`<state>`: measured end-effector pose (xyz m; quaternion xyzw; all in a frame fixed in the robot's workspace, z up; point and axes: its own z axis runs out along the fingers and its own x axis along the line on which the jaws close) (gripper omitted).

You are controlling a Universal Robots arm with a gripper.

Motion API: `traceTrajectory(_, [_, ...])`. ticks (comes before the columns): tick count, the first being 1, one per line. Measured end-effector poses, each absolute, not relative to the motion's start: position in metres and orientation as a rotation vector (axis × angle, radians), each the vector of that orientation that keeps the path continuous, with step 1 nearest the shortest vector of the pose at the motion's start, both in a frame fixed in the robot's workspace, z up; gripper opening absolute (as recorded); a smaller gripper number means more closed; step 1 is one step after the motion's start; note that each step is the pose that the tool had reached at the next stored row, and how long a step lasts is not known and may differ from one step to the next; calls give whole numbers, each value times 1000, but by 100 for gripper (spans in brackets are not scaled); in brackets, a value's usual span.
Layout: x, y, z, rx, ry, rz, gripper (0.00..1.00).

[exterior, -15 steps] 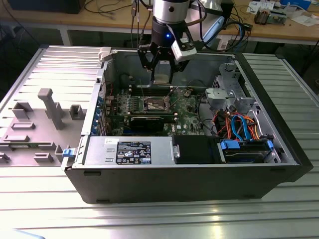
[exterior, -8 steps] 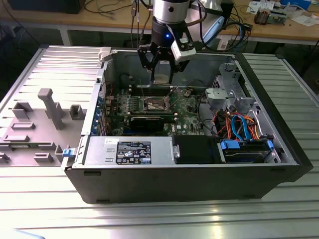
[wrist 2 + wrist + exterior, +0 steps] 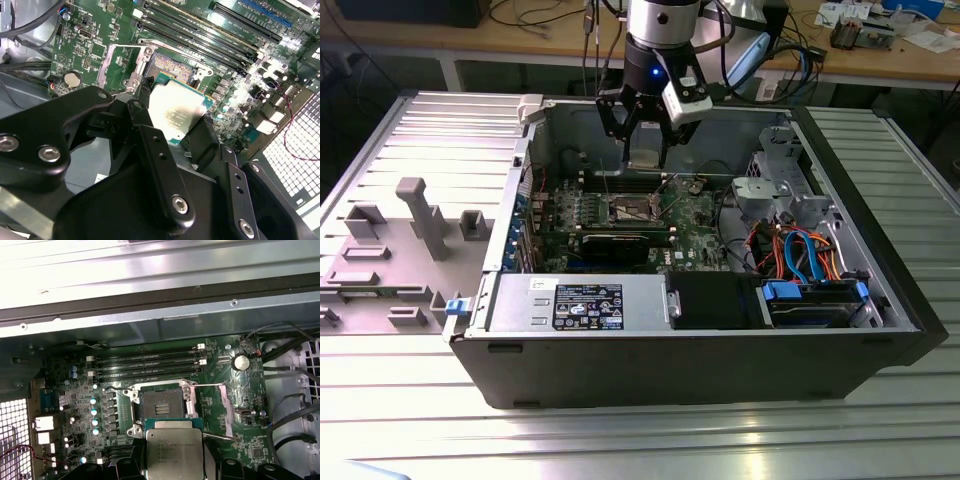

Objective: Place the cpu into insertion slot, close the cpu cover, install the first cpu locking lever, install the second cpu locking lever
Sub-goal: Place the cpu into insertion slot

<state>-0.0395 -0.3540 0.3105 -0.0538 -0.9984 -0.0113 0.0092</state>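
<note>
The cpu [image 3: 176, 111] [image 3: 173, 449] is a flat silver-topped chip, and my gripper [image 3: 176, 137] [image 3: 173, 471] is shut on it, one black finger on each side. In the exterior view the gripper [image 3: 646, 160] hangs with the cpu [image 3: 645, 152] inside the open computer case, above the green board. The insertion slot [image 3: 161, 403] [image 3: 175, 66] [image 3: 628, 210] lies bare, just beyond the held chip's edge. Beside the slot, the cpu cover [image 3: 226, 410] [image 3: 103, 65], a thin silver frame, is swung open.
A round coin battery [image 3: 241, 362] [image 3: 73, 79] sits on the board past the cover. Long memory slots [image 3: 150, 365] run along the socket. The case [image 3: 720, 350] holds a power supply [image 3: 580, 303], a drive cage [image 3: 775, 195] and coloured cables [image 3: 800, 255]. A grey fixture [image 3: 420, 215] stands at the exterior view's left.
</note>
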Motion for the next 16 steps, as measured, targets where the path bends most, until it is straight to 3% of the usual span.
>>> traceTrajectory(16, [-40,-354,310,-203,-3117,-35,55])
